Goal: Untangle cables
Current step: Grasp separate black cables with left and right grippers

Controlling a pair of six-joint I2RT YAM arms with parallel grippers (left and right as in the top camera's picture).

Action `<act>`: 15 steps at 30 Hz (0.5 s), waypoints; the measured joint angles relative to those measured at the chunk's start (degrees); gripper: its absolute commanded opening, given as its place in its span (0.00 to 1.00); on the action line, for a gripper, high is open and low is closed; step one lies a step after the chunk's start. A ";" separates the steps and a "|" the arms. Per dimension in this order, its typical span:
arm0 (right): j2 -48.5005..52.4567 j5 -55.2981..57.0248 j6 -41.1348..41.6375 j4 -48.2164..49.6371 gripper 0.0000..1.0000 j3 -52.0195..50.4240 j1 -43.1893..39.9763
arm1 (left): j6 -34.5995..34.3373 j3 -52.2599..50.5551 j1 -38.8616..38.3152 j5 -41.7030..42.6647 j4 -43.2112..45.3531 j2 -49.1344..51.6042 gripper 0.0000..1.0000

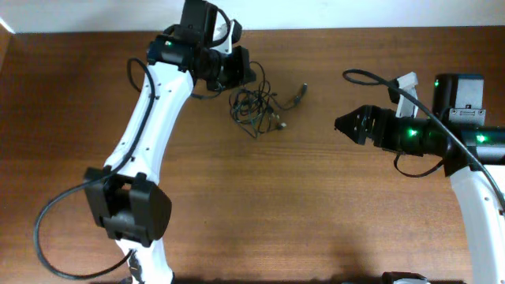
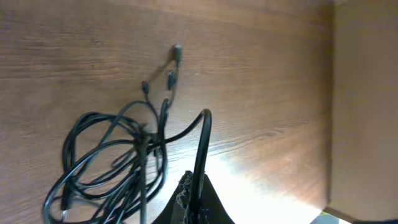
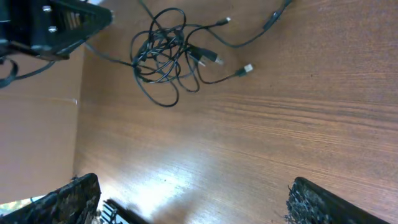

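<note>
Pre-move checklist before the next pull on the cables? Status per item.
1. Left gripper shut on a strand of the cables: ok.
2. Right gripper open: ok.
3. Right gripper apart from the cables: ok.
4. Cables separated: not ok, one knotted clump.
5. Plug ends lying outside the clump: ok.
6. Pinched strand runs free of the knot: cannot tell.

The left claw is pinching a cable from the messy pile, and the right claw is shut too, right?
No. The right claw is open: the right wrist view shows its fingers wide apart. The left claw does pinch a cable from the pile.
</note>
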 measured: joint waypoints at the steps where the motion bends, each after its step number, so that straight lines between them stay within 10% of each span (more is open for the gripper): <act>1: 0.00 0.00 0.55 0.31 0.98 0.02 0.11 | -0.98 0.22 0.00 0.28 0.04 -0.52 0.00; 15: 14.19 4.98 13.31 24.26 0.80 0.02 20.33 | -34.53 0.52 0.00 3.67 0.57 -3.61 0.02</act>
